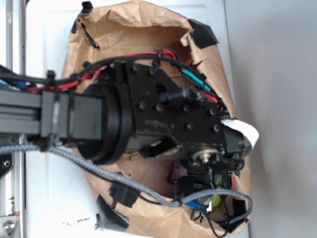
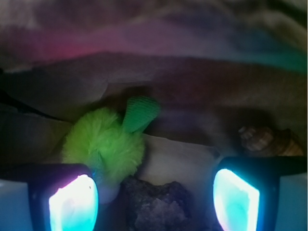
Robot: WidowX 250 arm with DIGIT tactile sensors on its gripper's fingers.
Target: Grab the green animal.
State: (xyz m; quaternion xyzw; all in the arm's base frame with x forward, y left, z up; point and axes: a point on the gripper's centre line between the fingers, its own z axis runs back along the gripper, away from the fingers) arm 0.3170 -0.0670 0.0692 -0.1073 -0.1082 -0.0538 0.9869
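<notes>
Gripper (image 2: 154, 199) spread wide, 2 lit pads (image 2: 73, 204) apart, holding nothing you can see. Green animal (image 2: 107, 144) sits just ahead of the left pad, close but contact unclear. Dark rock (image 2: 161, 207) lies between the pads. Seashell (image 2: 263, 140) sits far right.

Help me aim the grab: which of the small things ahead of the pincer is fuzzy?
The lime-green animal, by the left finger. The dark rock is rough and lumpy; the seashell is brown and ridged.

Exterior: overhead, looking down. Wrist: close, low, forward. Both show green animal (image 1: 216, 202) (image 2: 105, 142).
</notes>
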